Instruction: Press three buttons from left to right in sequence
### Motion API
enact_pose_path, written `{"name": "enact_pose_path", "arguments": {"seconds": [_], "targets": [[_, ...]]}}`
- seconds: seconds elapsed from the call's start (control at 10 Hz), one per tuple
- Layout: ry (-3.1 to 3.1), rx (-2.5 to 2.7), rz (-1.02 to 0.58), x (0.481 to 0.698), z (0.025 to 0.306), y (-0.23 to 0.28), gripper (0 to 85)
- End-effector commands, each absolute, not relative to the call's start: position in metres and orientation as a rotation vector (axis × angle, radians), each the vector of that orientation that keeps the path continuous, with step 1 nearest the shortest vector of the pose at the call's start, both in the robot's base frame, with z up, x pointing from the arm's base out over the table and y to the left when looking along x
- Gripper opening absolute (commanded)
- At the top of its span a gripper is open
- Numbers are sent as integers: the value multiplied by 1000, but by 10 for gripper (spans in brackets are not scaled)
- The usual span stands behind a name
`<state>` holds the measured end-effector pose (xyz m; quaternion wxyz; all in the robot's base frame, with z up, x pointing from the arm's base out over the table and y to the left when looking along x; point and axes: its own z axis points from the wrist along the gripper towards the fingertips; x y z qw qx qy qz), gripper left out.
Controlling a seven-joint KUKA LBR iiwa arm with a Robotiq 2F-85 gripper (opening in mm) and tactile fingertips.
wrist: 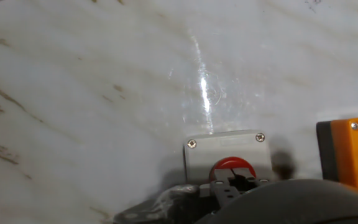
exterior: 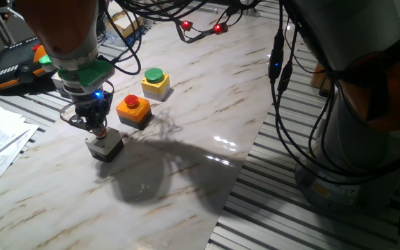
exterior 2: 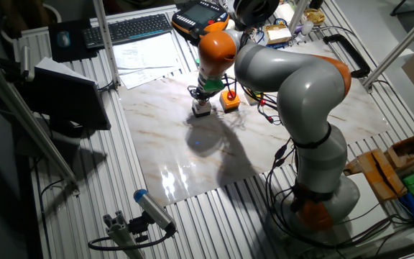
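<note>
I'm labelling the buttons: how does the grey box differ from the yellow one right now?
The grey box has a red cap; the yellow box has a green cap. The gripper is right on top of the grey box's cap, while the yellow box stands free. Both are small square boxes on the marble board.

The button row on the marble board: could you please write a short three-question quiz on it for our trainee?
1. True or false: the pincer is over the yellow box with the green cap.
2. Which box lies between the other two? A) grey box with the red cap B) orange box with the red cap C) the yellow one
3. Fill in: in the hand view the fingertips sit on the ___ cap of the grey box.

Key: 1 false; 2 B; 3 red.
</note>
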<state>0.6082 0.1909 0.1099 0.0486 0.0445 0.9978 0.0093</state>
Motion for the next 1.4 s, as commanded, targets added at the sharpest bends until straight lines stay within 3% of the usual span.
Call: {"name": "enact_pose_path", "arguments": {"seconds": [0.0,0.3,1.3], "targets": [[3042,135,26,608,109,191,7],[3047,138,28,608,114,191,7],[3065,75,-46,602,172,159,7]]}}
